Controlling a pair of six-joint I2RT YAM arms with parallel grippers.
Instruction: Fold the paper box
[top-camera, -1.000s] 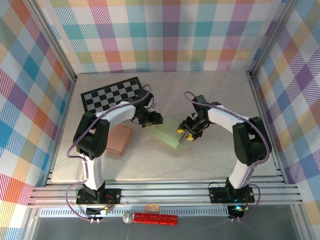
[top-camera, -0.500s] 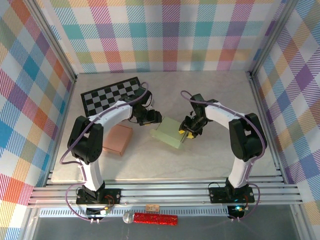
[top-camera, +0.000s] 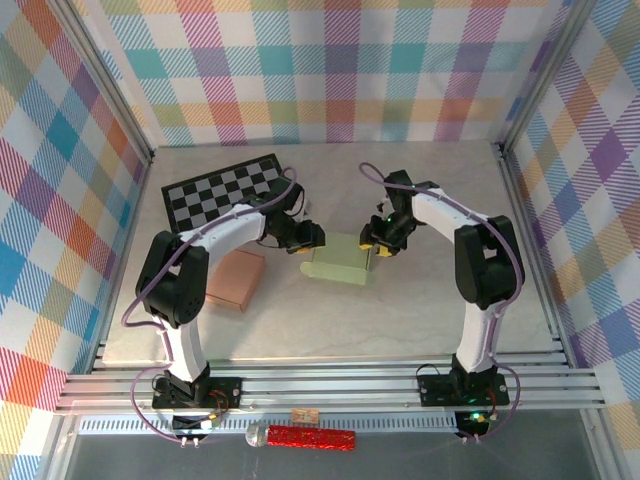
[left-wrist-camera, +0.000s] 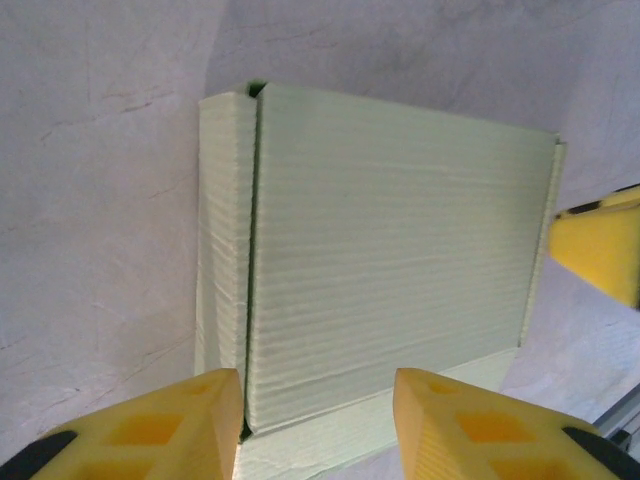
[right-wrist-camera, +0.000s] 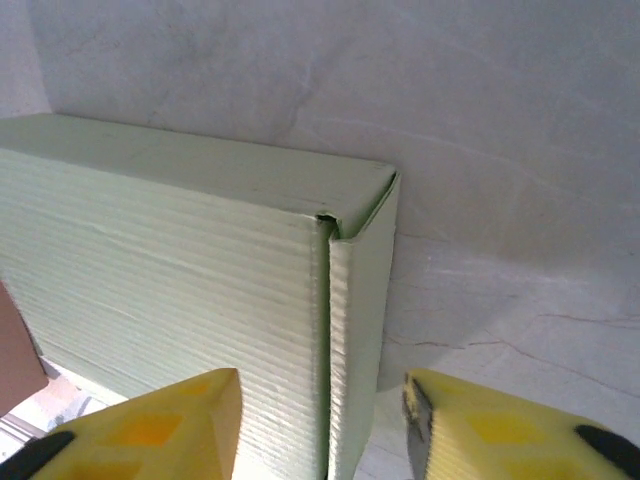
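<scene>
The pale green paper box (top-camera: 340, 262) lies closed and flat on the table's middle. My left gripper (top-camera: 305, 240) is at its left end and my right gripper (top-camera: 378, 243) at its right end. In the left wrist view the ribbed lid (left-wrist-camera: 390, 270) is just ahead of the left gripper (left-wrist-camera: 318, 400), whose yellow fingers (left-wrist-camera: 170, 430) stand open over the box's near edge. In the right wrist view the right gripper (right-wrist-camera: 320, 420) is open, and the box's side flap (right-wrist-camera: 360, 330) runs between its fingers (right-wrist-camera: 500, 430), beside the lid (right-wrist-camera: 180, 290).
A checkerboard mat (top-camera: 225, 190) lies at the back left. A flat brown cardboard box (top-camera: 233, 279) sits left of the green box, close to the left arm. Plaid walls enclose the table on three sides. A red object (top-camera: 310, 438) rests below the front rails.
The green box has turned from a diagonal lie to nearly square with the table. My right gripper has moved back to the box's right end. The left gripper has stayed at the left end.
</scene>
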